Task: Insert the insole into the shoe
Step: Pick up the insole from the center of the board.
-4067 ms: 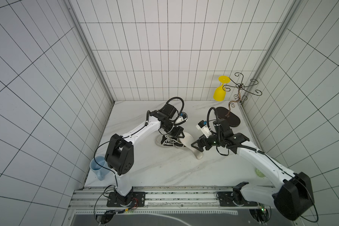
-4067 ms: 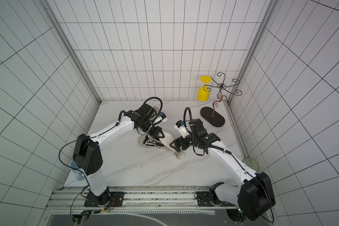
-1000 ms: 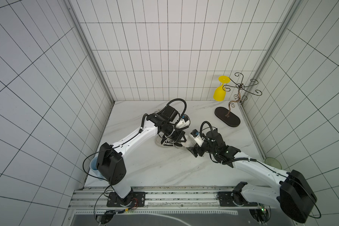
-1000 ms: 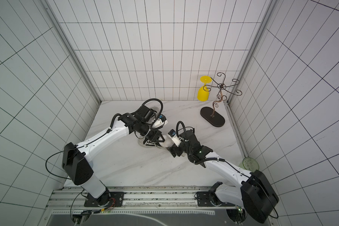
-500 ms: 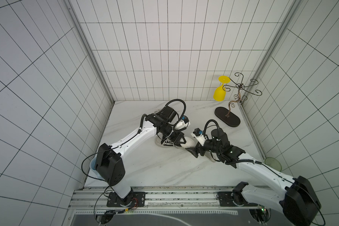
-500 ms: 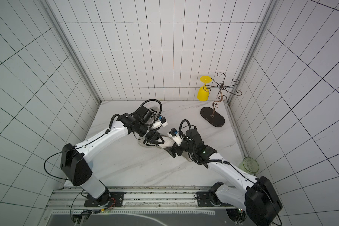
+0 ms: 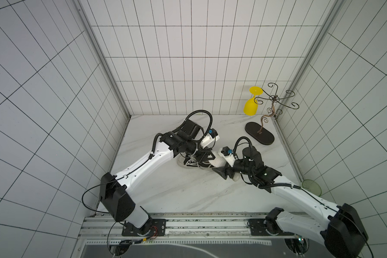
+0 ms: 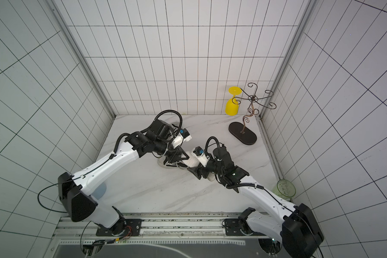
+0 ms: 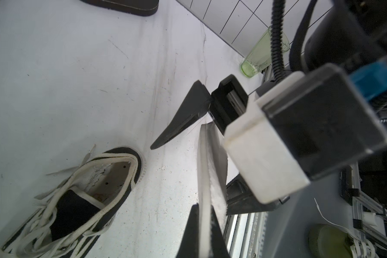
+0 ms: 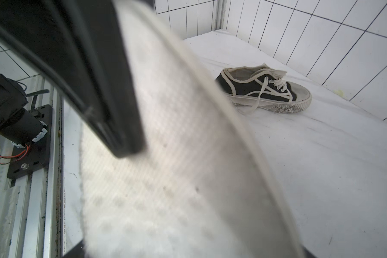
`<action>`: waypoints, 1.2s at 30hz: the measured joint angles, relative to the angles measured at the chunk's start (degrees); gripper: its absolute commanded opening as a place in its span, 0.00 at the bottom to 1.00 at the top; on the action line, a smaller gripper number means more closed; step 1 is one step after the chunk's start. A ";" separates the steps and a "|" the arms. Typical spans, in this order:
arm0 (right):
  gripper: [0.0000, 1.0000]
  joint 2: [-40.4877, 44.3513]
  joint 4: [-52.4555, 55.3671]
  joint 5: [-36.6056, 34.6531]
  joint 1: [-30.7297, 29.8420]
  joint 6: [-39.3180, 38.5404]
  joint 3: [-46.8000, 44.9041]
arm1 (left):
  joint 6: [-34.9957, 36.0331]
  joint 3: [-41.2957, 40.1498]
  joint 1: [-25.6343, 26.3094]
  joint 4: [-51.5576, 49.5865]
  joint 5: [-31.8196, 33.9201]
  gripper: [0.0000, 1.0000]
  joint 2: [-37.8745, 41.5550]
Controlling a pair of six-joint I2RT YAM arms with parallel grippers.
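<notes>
A black canvas shoe [image 7: 189, 164] [image 8: 169, 164] with white laces lies on its sole on the marble table, its opening [image 9: 112, 176] facing up. My left gripper [image 7: 207, 157] [image 8: 179, 157] [image 9: 204, 207] is shut on the white insole [image 7: 219, 162] [image 8: 192, 161] [image 9: 205, 174], which hangs on edge just right of the shoe's heel. My right gripper [image 7: 223, 173] [image 8: 198, 173] stands open around the insole's other end, one finger [image 9: 181, 118] well clear of it. The insole [image 10: 177, 178] fills the right wrist view, with the shoe [image 10: 264, 89] beyond it.
A wire stand [image 7: 259, 134] with a yellow glass [image 7: 250, 107] hung upside down stands at the back right. A green cup [image 7: 311, 187] sits by the right wall, and a blue cup [image 8: 100, 189] lies under my left arm. The metal rail [image 7: 188, 225] runs along the front.
Four seconds ago the left gripper already held the insole; now it still holds it. Over the last second the right forearm swung slightly right; the left gripper rose.
</notes>
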State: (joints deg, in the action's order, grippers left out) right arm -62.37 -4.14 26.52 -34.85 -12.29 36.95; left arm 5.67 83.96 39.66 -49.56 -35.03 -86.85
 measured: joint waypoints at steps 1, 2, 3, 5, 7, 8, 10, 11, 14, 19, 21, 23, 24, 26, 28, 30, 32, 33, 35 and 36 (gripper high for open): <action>0.76 0.00 0.04 -0.04 0.00 0.20 0.00 | -0.09 -0.48 0.00 0.50 0.35 0.00 0.50; 0.75 0.04 0.02 -0.17 0.00 0.35 0.00 | -0.20 -0.92 0.00 1.05 0.70 0.00 0.83; 0.75 0.11 0.02 -0.28 0.00 0.50 0.00 | -0.33 -1.20 0.00 1.42 0.96 0.00 0.85; 0.77 0.42 0.02 -0.83 0.00 0.90 0.00 | -0.81 -1.62 -0.02 1.90 1.70 0.00 0.61; 0.78 1.09 0.02 -1.53 0.00 1.07 0.00 | -1.38 -1.66 -0.13 1.92 2.43 0.00 0.09; 0.77 1.46 0.00 -1.90 0.00 1.11 0.00 | -1.70 -1.66 -0.13 1.92 2.64 0.00 -0.28; 0.76 2.19 -0.15 -2.47 0.00 1.09 0.00 | -2.03 -1.64 -0.13 1.75 2.95 0.00 -1.11; 0.74 2.38 -0.31 -2.62 0.00 1.09 0.00 | -2.21 -1.62 -0.13 1.68 3.10 0.00 -1.53; 0.71 2.43 -0.42 -2.67 0.00 1.03 0.00 | -2.34 -1.62 -0.13 1.44 3.37 0.00 -2.27; 0.65 2.29 -0.66 -2.71 -0.04 0.90 0.00 | -2.69 -1.46 -0.11 1.01 4.07 0.00 -2.27; 0.64 2.16 -0.79 -2.86 -0.07 0.92 0.00 | -3.13 -1.46 -0.13 0.96 4.33 0.00 -2.27; 0.64 2.16 -0.81 -3.13 -0.07 0.87 0.00 | -3.48 -1.46 -0.24 1.01 4.44 0.00 -2.29; 0.64 2.12 -0.81 -3.26 -0.07 0.85 0.00 | -3.67 -1.46 -0.28 1.07 4.44 0.00 -2.29; 0.63 1.81 -0.83 -3.63 -0.07 0.70 0.00 | -4.15 -1.46 -0.31 1.31 4.59 0.00 -2.29; 0.60 1.16 -0.83 -3.96 -0.07 0.39 0.00 | -4.94 -1.46 -0.35 1.42 4.98 0.00 -2.29; 0.45 0.35 -0.85 -4.39 -0.11 0.07 0.00 | -6.12 -1.46 -0.35 1.55 5.42 0.00 -2.38; 0.28 -0.17 -0.92 -5.11 -0.17 -0.44 0.00 | -7.80 -1.46 -0.35 1.88 5.66 0.00 -2.67; 0.27 -0.26 -1.03 -5.38 -0.26 -0.59 0.00 | -8.70 -1.46 -0.35 2.23 5.77 0.03 -2.97; 0.28 -0.28 -1.03 -6.25 -0.46 -0.48 0.00 | -10.43 -1.49 -0.35 2.99 5.97 0.06 -3.52; 0.28 -0.28 -1.01 -6.67 -0.46 -0.52 0.00 | -11.45 -1.49 -0.42 3.50 6.16 0.06 -3.78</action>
State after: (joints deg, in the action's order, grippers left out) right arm -62.65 -5.15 19.86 -35.31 -12.82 36.95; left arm -5.78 82.48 39.24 -46.06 -28.86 -90.63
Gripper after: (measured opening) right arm 0.283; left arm 0.052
